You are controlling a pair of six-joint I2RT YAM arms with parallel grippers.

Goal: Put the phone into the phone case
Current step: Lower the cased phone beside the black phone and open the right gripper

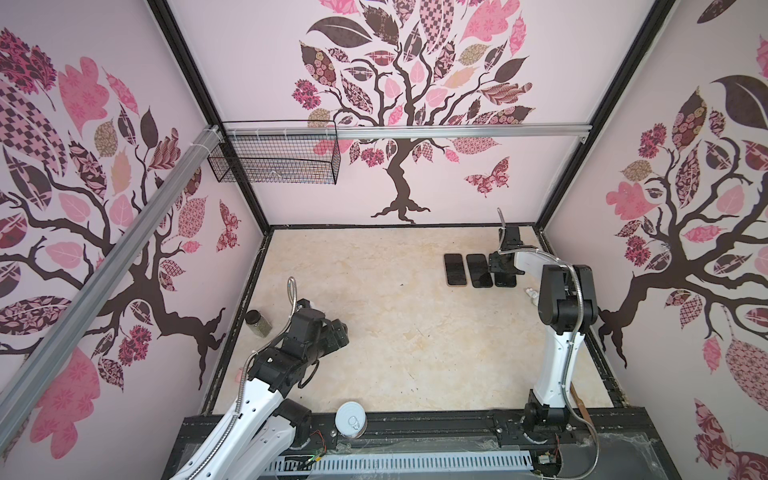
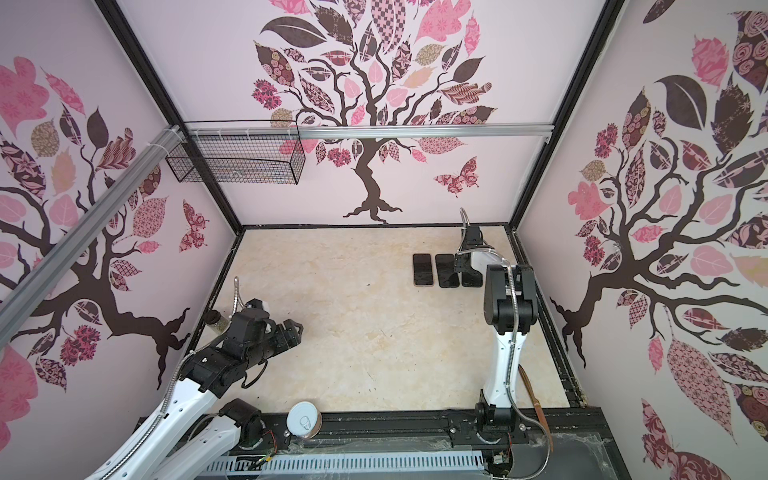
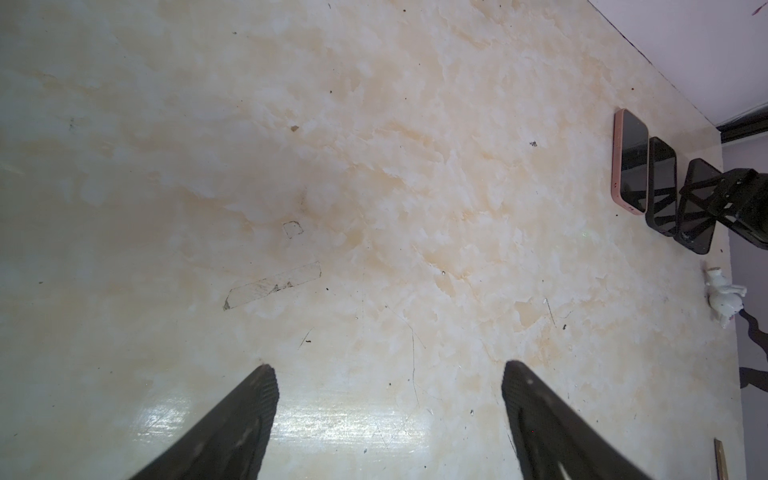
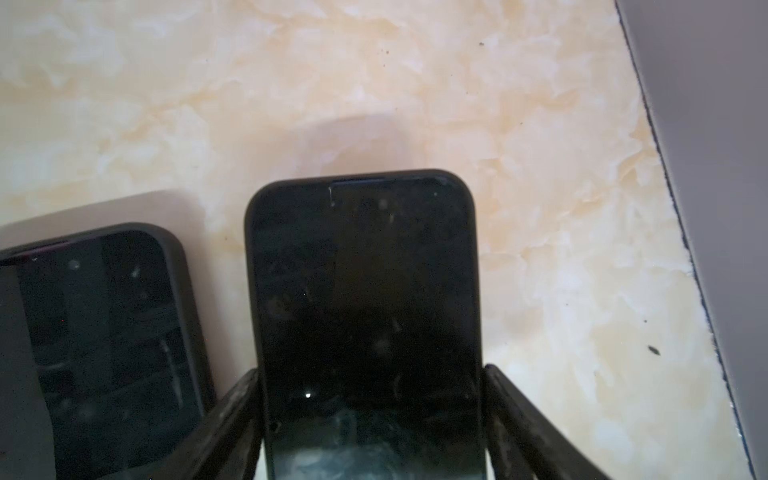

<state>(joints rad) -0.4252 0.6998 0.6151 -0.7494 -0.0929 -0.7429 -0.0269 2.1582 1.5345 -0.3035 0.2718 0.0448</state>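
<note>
Black phone (image 4: 365, 291) in right gripper (image 4: 370, 370), neighbouring phone (image 4: 104, 332) alongside.

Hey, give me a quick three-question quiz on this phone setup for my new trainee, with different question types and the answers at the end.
1. How many phones lie in the row on the table?
2. True or false: the left gripper holds a phone.
3. The right gripper straddles which phone? A) pink-cased B) middle C) black phone at the right end
Key: 1 three; 2 false, open and empty; 3 C.
</note>
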